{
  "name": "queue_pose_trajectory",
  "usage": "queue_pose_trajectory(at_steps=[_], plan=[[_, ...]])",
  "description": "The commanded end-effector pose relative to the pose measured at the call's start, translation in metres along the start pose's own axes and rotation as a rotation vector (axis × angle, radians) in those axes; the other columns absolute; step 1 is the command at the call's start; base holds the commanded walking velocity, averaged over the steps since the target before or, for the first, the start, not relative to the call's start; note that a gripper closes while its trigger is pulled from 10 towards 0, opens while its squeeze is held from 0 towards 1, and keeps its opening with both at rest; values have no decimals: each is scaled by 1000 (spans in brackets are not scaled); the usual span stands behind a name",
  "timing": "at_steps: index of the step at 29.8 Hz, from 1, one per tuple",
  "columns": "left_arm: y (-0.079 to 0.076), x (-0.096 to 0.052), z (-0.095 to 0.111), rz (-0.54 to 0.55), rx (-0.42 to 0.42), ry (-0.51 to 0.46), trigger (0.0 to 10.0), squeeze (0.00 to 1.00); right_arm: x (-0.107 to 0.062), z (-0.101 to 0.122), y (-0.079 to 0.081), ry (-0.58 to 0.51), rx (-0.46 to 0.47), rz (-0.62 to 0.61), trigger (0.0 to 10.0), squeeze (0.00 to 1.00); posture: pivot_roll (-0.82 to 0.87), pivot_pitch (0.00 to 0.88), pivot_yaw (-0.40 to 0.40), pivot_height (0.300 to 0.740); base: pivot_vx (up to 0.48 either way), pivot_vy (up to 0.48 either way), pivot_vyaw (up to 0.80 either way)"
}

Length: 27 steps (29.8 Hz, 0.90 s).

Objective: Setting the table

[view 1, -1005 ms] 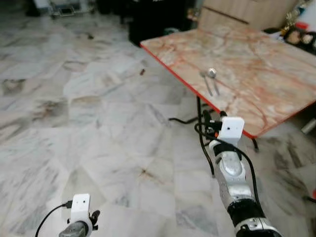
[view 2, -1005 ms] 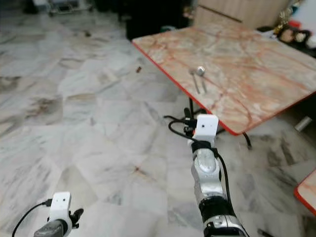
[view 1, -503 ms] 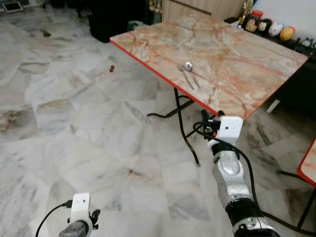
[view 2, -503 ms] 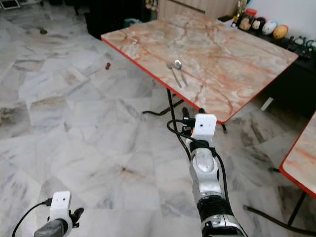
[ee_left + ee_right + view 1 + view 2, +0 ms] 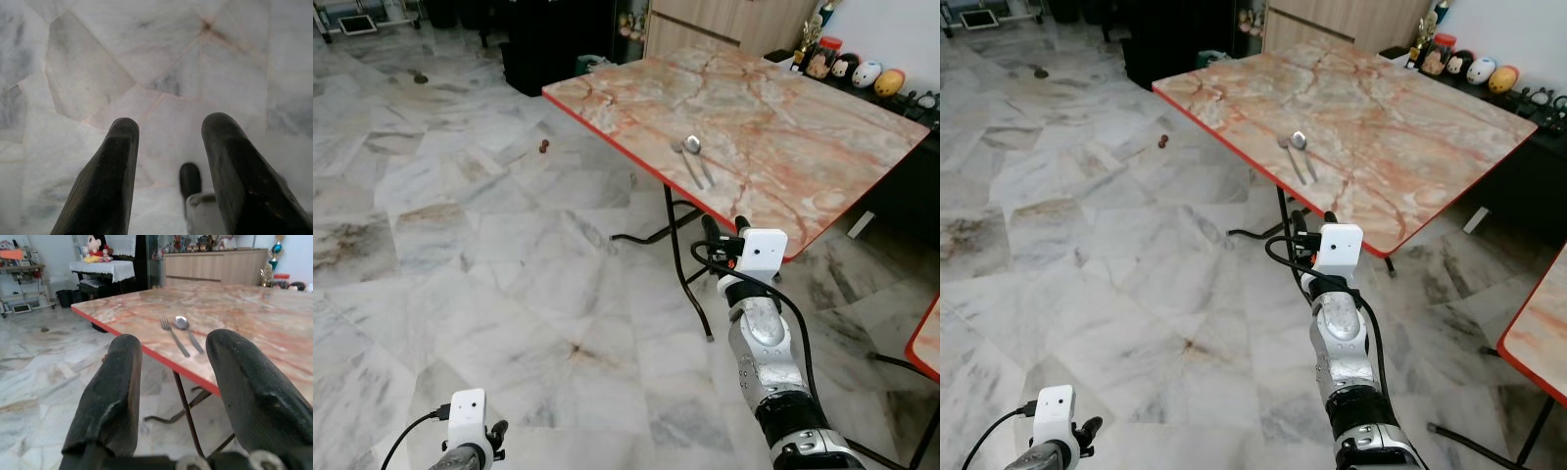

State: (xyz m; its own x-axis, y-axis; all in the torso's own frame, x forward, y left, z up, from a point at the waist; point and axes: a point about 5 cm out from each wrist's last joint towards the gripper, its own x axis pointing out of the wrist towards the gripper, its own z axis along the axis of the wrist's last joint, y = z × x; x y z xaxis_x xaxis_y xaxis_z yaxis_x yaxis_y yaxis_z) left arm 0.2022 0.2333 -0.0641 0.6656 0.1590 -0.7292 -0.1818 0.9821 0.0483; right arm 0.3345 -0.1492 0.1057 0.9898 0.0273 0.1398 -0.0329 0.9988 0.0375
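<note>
A fork [image 5: 684, 163] and a spoon [image 5: 698, 159] lie side by side near the front edge of a marble-patterned table with a red rim [image 5: 822, 108]. My right gripper [image 5: 722, 233] is raised in front of that edge, a little above the tabletop and short of the cutlery, open and empty. In the right wrist view the fork [image 5: 174, 336] and spoon [image 5: 188, 332] show between its fingers [image 5: 110, 391], some way off. My left gripper [image 5: 171, 147] hangs low over the marble floor, open with nothing in it.
Black folding table legs [image 5: 674, 245] stand just beyond my right gripper. A second red-rimmed table corner [image 5: 925, 338] is at the right. A wooden cabinet [image 5: 734, 20] and a dark shelf with figurines [image 5: 862, 73] lie behind the table. Marble floor [image 5: 460, 245] stretches left.
The camera has shifted, so the table sits a little lower in view. My right gripper stays raised before the table edge; the cutlery has not moved.
</note>
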Motion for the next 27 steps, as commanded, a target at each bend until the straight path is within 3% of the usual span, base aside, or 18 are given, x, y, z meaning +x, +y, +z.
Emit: queue_pose_trajectory(at_steps=[1,13,27], plan=[[4,-2,-7,9,-13,20,10000,0,3,7,4,-30,6,18,10000,0,38,0,-43,740,300,0,800],[11,-2,-5,21,-20,11,10000,0,3,8,8,-29,28,42,10000,0,37,0,-44,740,315,0,67],[7,-1,-2,16,-23,0,10000,0,5,11,11,-38,47,43,10000,0,33,0,-40,740,331,0,0]])
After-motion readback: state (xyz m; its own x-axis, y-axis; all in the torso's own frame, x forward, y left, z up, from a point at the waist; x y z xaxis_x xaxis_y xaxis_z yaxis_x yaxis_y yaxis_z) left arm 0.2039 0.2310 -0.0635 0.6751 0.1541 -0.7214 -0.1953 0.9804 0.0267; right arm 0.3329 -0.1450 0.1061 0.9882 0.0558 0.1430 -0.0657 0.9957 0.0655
